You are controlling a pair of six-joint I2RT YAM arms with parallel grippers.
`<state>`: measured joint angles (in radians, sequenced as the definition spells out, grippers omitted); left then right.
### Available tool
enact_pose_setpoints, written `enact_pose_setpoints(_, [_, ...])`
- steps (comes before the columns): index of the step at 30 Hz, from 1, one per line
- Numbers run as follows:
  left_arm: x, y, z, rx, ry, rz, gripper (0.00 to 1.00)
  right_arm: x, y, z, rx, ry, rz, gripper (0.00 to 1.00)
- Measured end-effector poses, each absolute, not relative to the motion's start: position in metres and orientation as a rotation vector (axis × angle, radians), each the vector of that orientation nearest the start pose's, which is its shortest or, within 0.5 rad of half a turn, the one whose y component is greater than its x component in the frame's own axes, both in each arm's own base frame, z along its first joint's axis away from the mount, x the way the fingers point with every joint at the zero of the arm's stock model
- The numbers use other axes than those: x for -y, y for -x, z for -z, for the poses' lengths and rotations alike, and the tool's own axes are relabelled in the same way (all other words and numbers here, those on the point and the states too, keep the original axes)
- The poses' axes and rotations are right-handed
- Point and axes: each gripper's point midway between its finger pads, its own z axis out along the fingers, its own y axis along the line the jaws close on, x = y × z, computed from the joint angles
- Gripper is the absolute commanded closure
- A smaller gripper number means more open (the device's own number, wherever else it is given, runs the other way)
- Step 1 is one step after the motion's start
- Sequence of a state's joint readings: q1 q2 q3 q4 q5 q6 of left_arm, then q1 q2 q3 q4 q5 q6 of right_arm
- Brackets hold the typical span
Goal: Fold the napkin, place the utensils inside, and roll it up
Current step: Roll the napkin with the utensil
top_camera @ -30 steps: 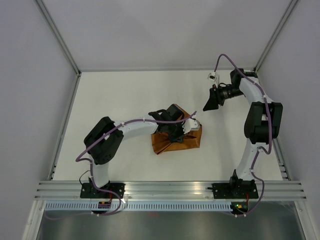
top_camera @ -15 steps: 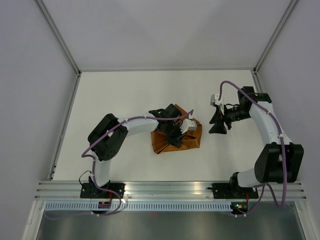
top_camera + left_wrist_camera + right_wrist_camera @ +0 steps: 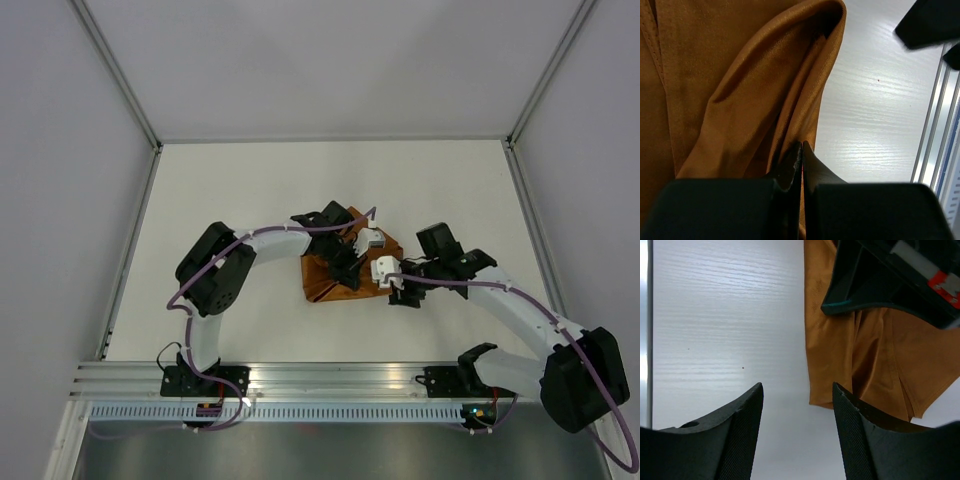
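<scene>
A white tabletop [image 3: 250, 180] with a faint wood grain, walled by pale panels, carries the napkin [image 3: 322, 284] near its middle. The rust-brown matte cloth lies bunched in a rough wedge, its longer span running left to right, with one soft fold raised from the surface. The left claw [image 3: 801, 150] is pinched together on that fold's edge; its arm bends at the elbow and its forearm reaches rightward over the cloth. The right claw [image 3: 797, 405], its dark textured fingers apart, hangs over bare tabletop just beside the napkin's right edge, with its arm stretched low leftward.
</scene>
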<state>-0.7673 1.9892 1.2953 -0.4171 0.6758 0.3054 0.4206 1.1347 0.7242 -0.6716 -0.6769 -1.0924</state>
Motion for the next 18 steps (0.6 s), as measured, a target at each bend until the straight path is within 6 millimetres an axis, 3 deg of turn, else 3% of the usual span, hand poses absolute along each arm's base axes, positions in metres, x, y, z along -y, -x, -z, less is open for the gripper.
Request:
enact_pose_setpoints(8, [0.363, -0.234, -0.033, -2.171, -1.515, 1.066, 0.98, -0.215, -0.183, -0.059, -1.5, 1.968, -0.477, 0.37])
enact_pose_setpoints(18, [0.362, -0.243, -0.035, -2.17, -1.484, 1.061, 0.98, -0.235, -0.203, -0.03, -1.454, 2.0, -0.265, 0.37])
